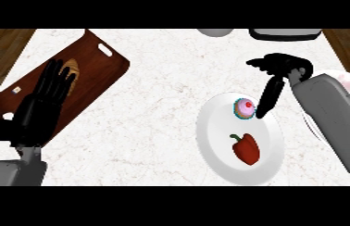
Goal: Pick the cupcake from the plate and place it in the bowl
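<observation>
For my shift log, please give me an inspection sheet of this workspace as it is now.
Surface: white marbled counter, wood at both far corners.
Job's things: cupcake on white plate; bowl mostly hidden behind the right forearm.
Clutter: red pepper on the same plate; bread on a brown cutting board; two cut-off items at the far edge.
Hands: left hand open, resting at left; right hand open, fingers reaching down beside the cupcake.
Cables: nothing seen.
Surroundings: nothing seen.
</observation>
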You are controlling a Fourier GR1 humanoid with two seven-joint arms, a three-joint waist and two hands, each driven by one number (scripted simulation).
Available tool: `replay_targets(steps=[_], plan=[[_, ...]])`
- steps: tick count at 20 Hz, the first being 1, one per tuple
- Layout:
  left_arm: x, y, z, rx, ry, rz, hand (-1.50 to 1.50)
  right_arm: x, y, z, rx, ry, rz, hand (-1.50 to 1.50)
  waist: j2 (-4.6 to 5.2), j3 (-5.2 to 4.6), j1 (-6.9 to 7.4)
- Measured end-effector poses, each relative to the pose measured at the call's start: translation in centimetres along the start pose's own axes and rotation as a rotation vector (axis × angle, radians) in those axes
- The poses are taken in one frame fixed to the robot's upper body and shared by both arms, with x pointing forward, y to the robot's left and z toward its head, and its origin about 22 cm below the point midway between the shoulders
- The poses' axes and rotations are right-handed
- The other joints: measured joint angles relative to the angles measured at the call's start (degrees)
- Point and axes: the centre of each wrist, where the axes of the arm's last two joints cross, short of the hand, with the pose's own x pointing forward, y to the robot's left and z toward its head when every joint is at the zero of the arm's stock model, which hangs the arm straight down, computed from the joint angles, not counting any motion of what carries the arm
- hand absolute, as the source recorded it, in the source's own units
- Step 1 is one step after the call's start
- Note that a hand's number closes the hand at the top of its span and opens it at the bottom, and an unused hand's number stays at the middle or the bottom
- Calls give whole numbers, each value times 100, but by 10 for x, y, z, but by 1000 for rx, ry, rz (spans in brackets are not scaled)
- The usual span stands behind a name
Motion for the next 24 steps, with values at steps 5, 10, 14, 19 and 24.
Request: replay_targets(steps=[5,10,14,19,24], plan=[[-2,4,4,-4,-6,-5,0,-9,13,-1,-57,-11,11,-150,7,1,16],[0,2,4,-5,-7,-4,0,-17,33,-5,-83,-23,20,-150,8,1,19],[1,2,-1,-6,-5,4,0,-17,40,-17,-73,-18,30,-150,14,2,31],[-2,1,1,-4,-7,-1,0,-15,50,-32,-54,2,50,-150,16,1,40],[-4,-1,-3,-8,-3,0,0,-8,56,-46,-32,15,55,-150,19,2,43]])
